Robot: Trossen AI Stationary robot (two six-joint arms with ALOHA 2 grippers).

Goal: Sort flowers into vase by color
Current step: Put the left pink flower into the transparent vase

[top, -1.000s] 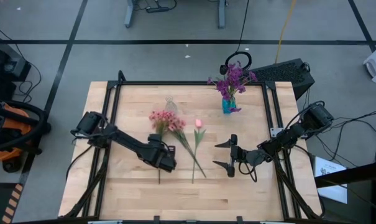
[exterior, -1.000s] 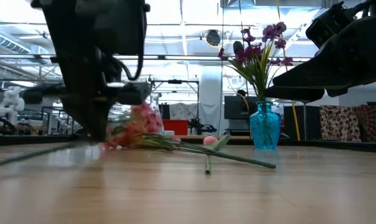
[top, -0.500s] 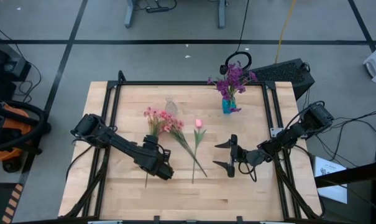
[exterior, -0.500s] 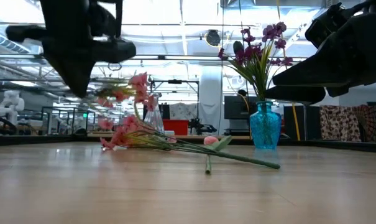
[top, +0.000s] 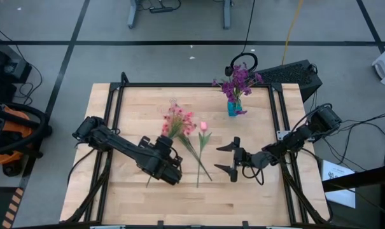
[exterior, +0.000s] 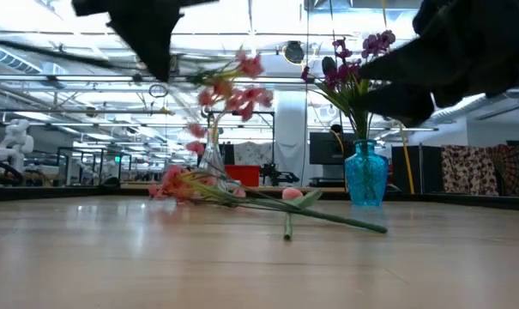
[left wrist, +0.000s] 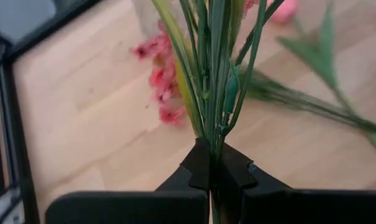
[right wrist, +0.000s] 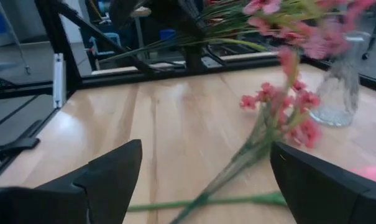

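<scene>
My left gripper (top: 161,164) is shut on a pink-blossomed spray (top: 178,121), raised above the table in the low view (exterior: 233,90). A second pink spray (top: 193,156) lies flat on the wood beside it (exterior: 178,184). The pink tulip (top: 203,126) lies to its right. A clear glass vase (exterior: 212,159) stands behind the blossoms. Purple flowers (top: 238,79) stand in the blue vase (top: 233,108) near the far edge. My right gripper (top: 233,159) hangs open right of the tulip stem, touching nothing. My left gripper pinches the spray's bundle of green stems (left wrist: 211,134) between its two fingers, on the lower half, with the stem's cut end (top: 147,184) sticking out behind. The fingers come from the table's left. The spray is lifted clear and slants, blossoms toward the far side.
The table's black frame rail (top: 116,121) runs along the left, far and right edges. Headphones (top: 243,63) and a dark box (top: 294,73) sit past the far edge. Bare wood (top: 198,200) stretches along the near side.
My left gripper has risen from the table with the pink spray shut in its fingers. The spray, flat on the wood a second ago, is now lifted clear and tipped, its blossoms swung left and then back right. The second pink spray and the tulip stayed put.
</scene>
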